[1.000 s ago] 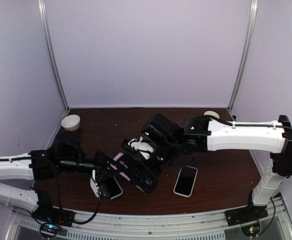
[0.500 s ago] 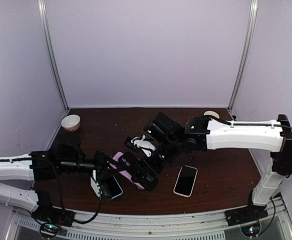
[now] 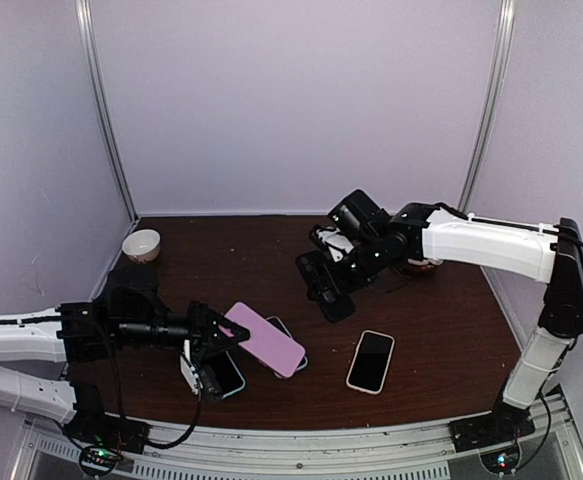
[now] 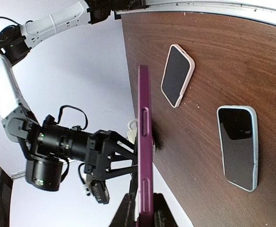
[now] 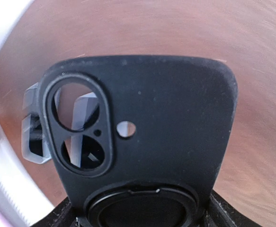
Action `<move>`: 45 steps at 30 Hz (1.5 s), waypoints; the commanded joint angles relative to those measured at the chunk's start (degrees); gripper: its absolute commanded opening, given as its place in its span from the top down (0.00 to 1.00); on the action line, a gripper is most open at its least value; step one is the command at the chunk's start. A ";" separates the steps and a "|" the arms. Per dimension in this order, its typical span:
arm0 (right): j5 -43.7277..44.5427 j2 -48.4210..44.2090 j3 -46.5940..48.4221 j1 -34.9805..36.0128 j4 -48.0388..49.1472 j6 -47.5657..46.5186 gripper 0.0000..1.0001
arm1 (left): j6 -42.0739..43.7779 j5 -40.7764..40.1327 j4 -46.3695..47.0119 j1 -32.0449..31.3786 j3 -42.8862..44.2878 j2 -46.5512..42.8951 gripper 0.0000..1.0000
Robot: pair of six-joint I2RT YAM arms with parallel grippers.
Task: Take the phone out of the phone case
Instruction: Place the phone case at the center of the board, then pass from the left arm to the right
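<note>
The pink-purple phone point(image 3: 266, 340) is clamped by its end between the left jaws and held tilted above the table point(image 3: 451, 340). The empty black phone case point(image 5: 166, 127) is grasped in the right jaws, well apart from the phone.

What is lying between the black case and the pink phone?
Another phone. In the top view, part of it shows between the case and the pink phone.
</note>
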 commanded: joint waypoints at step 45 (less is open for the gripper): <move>-8.86 0.68 8.81 18.16 -1.19 -9.26 0.00 | -3.91 4.00 4.36 -0.25 1.36 0.12 1.00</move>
